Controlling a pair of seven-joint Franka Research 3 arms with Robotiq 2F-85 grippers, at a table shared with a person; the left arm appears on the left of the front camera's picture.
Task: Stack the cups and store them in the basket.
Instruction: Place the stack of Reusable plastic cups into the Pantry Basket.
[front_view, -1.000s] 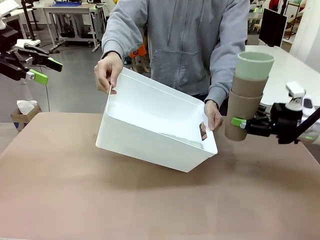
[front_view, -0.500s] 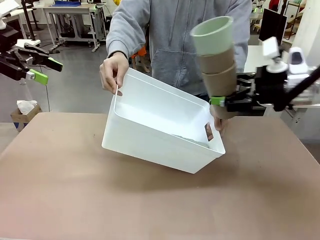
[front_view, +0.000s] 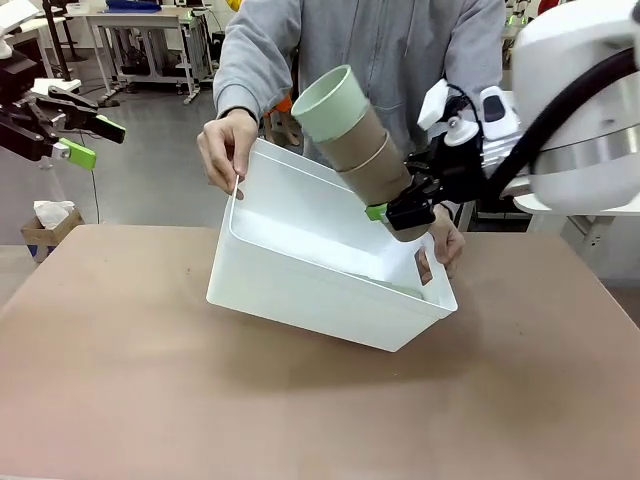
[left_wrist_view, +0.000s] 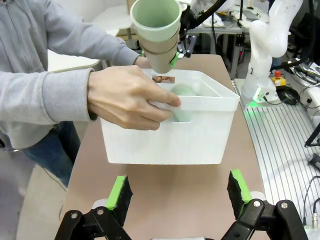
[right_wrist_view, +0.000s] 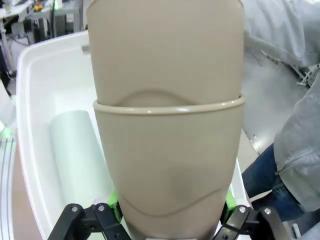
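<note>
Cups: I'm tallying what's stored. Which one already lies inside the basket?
The lone mint cup lying on its side in the white basket; the others are stacked in the right gripper.

We are holding the stacked cups (front_view: 352, 135) in our right gripper (front_view: 393, 212), tilting above the basket (front_view: 330, 262) a person's hands (front_view: 228, 150) are tipping.

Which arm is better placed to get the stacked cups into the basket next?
Right. Its tool already grips the stacked cups, tilted over the basket that the person holds tipped. The left tool is open, off past the table's left edge.
</note>
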